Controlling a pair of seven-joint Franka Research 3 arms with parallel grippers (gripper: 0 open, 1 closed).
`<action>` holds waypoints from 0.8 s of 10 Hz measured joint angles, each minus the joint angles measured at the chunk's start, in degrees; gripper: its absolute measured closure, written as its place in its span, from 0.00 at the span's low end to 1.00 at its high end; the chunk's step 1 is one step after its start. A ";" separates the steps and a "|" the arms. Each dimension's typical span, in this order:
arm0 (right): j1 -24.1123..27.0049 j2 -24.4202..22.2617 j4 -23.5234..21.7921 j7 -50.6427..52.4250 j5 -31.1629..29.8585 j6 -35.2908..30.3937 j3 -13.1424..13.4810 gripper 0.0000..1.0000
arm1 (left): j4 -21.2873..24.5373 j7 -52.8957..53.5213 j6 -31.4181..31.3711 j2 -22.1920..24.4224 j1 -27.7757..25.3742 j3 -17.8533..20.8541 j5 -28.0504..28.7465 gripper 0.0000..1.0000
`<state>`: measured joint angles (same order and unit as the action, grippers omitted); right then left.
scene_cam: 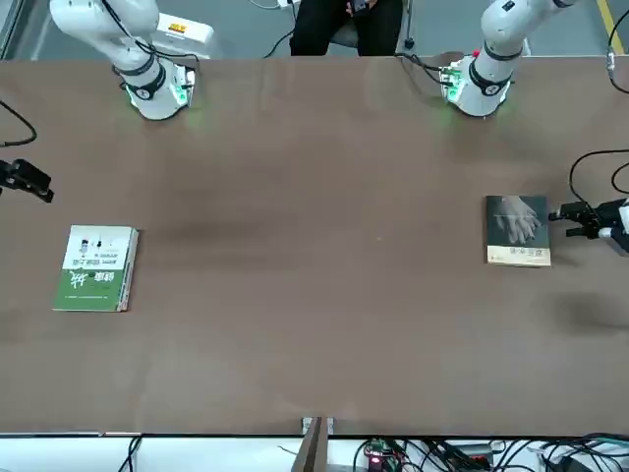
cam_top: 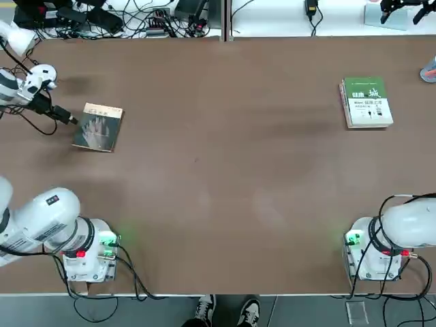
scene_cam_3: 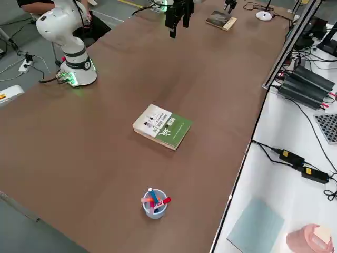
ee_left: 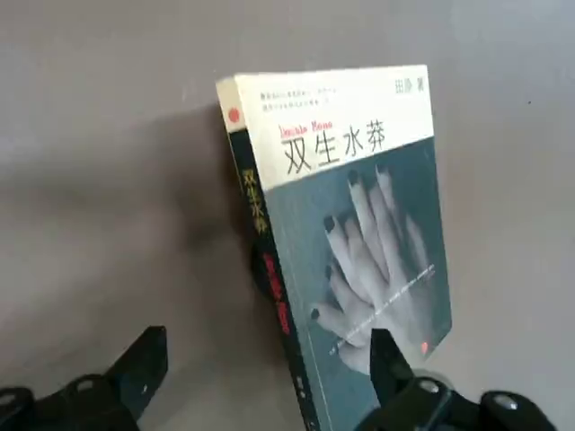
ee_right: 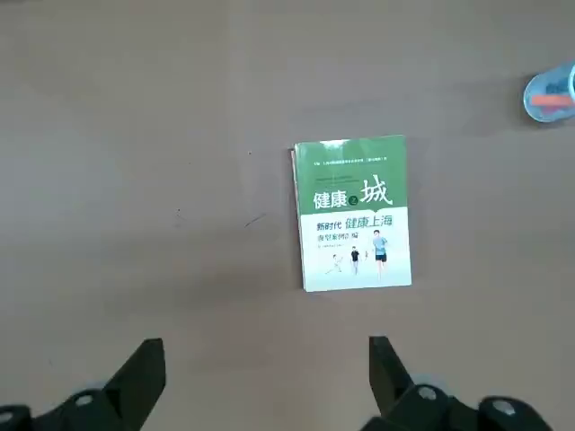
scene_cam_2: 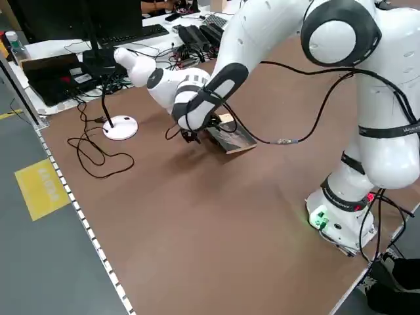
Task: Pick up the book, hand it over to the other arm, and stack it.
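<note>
This is a robotics lab. Two white robot arms are bolted by their bases to one edge of a wide brown table, each base lit by small green lamps. Along the far edge runs a white bench strewn with black cables and power bricks. A keyboard and monitor sit at the side. Yellow floor markings show on the grey floor, and a person's shoes stand by the table.

book | dark grey cover, pale hand, tan band | flat on table
</note>
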<state>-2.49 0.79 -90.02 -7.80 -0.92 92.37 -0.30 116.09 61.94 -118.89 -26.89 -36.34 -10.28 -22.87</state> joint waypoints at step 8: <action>0.00 0.08 -0.97 0.00 0.00 0.16 0.00 0.00 | -3.39 0.17 2.56 -3.14 0.09 -0.33 -3.13 0.03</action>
<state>-2.49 0.87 -90.99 -7.80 -0.92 92.53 -0.30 112.70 62.11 -116.33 -30.03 -36.25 -10.61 -26.00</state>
